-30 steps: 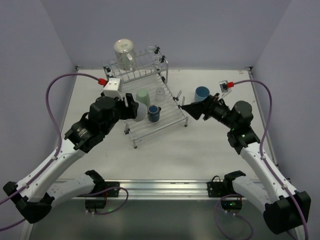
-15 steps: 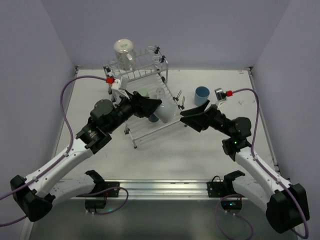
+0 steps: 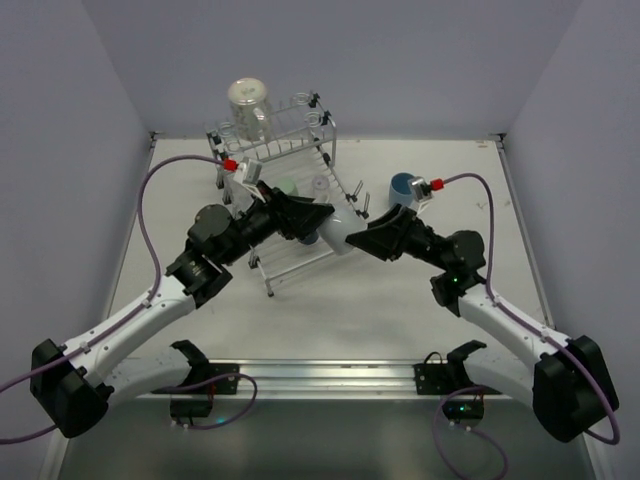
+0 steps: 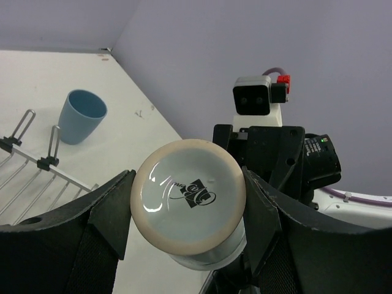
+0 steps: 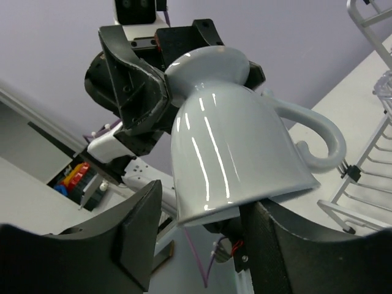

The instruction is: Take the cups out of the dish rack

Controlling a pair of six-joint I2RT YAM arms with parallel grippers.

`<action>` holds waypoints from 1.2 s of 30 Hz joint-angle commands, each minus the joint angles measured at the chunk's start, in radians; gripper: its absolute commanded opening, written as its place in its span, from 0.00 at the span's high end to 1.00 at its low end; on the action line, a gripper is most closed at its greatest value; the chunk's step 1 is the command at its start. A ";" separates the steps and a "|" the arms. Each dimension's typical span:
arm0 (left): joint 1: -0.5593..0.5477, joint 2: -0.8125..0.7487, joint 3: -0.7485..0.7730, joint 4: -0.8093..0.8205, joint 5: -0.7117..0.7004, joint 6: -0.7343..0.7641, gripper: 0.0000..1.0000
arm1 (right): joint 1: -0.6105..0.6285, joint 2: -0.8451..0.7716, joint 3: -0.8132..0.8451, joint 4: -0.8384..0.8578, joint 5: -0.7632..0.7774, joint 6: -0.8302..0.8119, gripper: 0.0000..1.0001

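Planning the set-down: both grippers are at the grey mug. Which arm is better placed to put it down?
Right, likely. The right gripper brackets the pale grey mug at its rim, and the light blue tumbler stands on its side of the table. The left gripper holds its base.

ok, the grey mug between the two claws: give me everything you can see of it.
The pale grey mug is glossy and ceramic-looking, with a curled handle and a beige base ring around a dark printed mark. It is in the air, roughly on its side. The left claw clamps its base end. The right claw has a finger on either side of its rim end, contact unclear.
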 commanded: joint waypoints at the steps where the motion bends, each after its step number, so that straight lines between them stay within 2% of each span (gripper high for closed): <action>1: 0.003 -0.001 -0.014 0.185 0.031 -0.046 0.89 | 0.011 0.045 0.034 0.182 0.040 0.085 0.46; 3: 0.005 -0.006 -0.028 0.194 0.030 -0.046 0.89 | 0.011 0.073 0.029 0.248 0.066 0.128 0.48; 5: 0.003 -0.009 -0.037 0.205 0.028 -0.048 0.89 | 0.011 0.084 0.037 0.267 0.071 0.139 0.68; 6: 0.003 -0.011 -0.039 0.204 0.027 -0.048 0.89 | 0.011 0.085 0.037 0.270 0.084 0.142 0.84; 8: 0.005 -0.017 -0.042 0.193 0.027 -0.039 0.88 | 0.012 0.070 0.048 0.235 0.097 0.127 0.97; 10: 0.003 -0.021 -0.039 0.171 0.022 -0.028 0.83 | 0.012 0.032 0.065 0.131 0.110 0.073 1.00; 12: 0.005 -0.041 -0.024 0.101 0.004 0.016 0.53 | 0.011 0.000 0.089 -0.045 0.118 -0.015 1.00; 13: 0.003 -0.058 0.010 0.054 -0.011 0.061 0.24 | 0.012 -0.041 0.133 -0.129 0.129 -0.061 1.00; 14: 0.005 -0.067 0.028 0.008 -0.028 0.088 0.13 | 0.012 -0.065 0.163 -0.229 0.146 -0.113 1.00; 15: 0.005 -0.078 0.045 -0.089 -0.071 0.117 0.02 | 0.012 -0.085 0.233 -0.436 0.169 -0.225 1.00; 16: 0.003 -0.087 0.061 -0.141 -0.094 0.144 0.00 | 0.011 -0.102 0.268 -0.539 0.214 -0.285 1.00; 17: 0.003 -0.105 0.099 -0.193 -0.117 0.200 0.00 | 0.012 -0.132 0.305 -0.723 0.247 -0.398 1.00; 19: 0.003 -0.126 0.134 -0.377 -0.183 0.254 0.00 | 0.006 -0.143 0.438 -0.916 0.326 -0.517 1.00; 20: 0.005 -0.150 0.153 -0.419 -0.220 0.304 0.00 | 0.003 -0.139 0.484 -1.084 0.415 -0.571 1.00; 22: 0.003 -0.184 0.165 -0.532 -0.264 0.375 0.00 | -0.014 -0.114 0.617 -1.223 0.494 -0.693 1.00; 23: 0.005 -0.195 0.168 -0.563 -0.272 0.397 0.00 | -0.021 -0.091 0.672 -1.368 0.612 -0.761 1.00; 26: 0.005 -0.225 0.167 -0.706 -0.320 0.458 0.00 | -0.046 -0.002 0.836 -1.556 0.791 -0.844 1.00; 30: 0.003 -0.285 0.072 -0.728 -0.346 0.492 0.00 | -0.092 0.186 1.046 -1.779 1.024 -0.905 1.00; 33: 0.003 -0.323 0.026 -0.711 -0.366 0.507 0.00 | -0.182 0.281 1.216 -1.902 1.077 -0.935 1.00; 36: 0.003 -0.348 -0.021 -0.674 -0.349 0.517 0.00 | -0.236 0.410 1.284 -1.974 1.095 -0.964 1.00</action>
